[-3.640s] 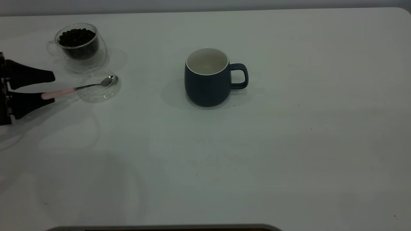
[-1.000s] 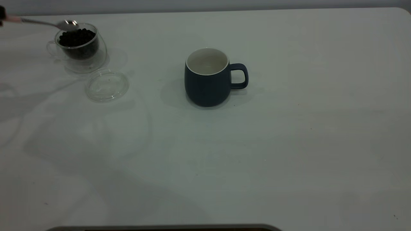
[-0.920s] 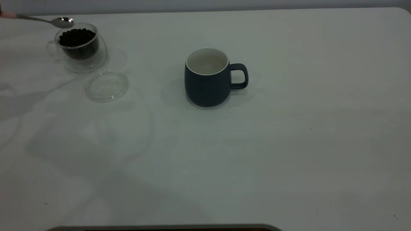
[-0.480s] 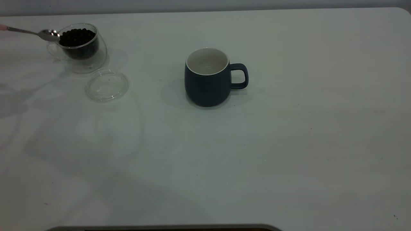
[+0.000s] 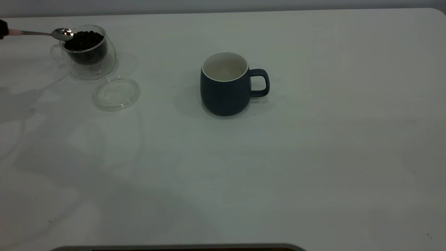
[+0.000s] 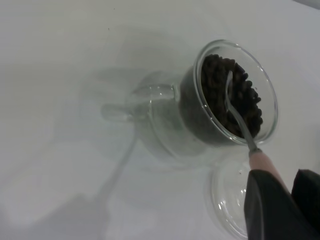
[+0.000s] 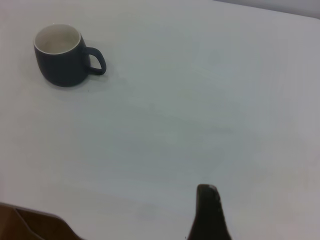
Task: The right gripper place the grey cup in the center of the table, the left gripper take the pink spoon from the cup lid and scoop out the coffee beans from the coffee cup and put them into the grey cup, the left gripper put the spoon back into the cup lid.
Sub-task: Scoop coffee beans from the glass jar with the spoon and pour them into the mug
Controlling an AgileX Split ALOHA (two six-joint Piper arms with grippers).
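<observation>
The pink spoon [image 5: 62, 33] is held level at the far left, my left gripper [image 5: 2, 29] shut on its pale pink handle [image 6: 262, 160]. Its metal bowl [image 6: 231, 95] lies over the coffee beans [image 6: 235, 100] at the rim of the clear coffee cup [image 5: 85, 48]; I cannot tell if it touches them. The cup lid [image 5: 116, 93] lies bare just in front of that cup, and shows under my left gripper [image 6: 277, 182]. The grey cup [image 5: 224, 87] stands upright mid-table, handle to the right, nothing visible inside. My right gripper [image 7: 207, 207] hangs far from the grey cup [image 7: 62, 55].
The white table [image 5: 313, 157] stretches wide to the right of and in front of the grey cup. Its back edge runs just behind the coffee cup. A dark strip [image 5: 174, 248] lines the near edge.
The spoon has left the lid and risen to the coffee cup. Over the last second its bowl dipped left of the rim, then came back right over the beans.
</observation>
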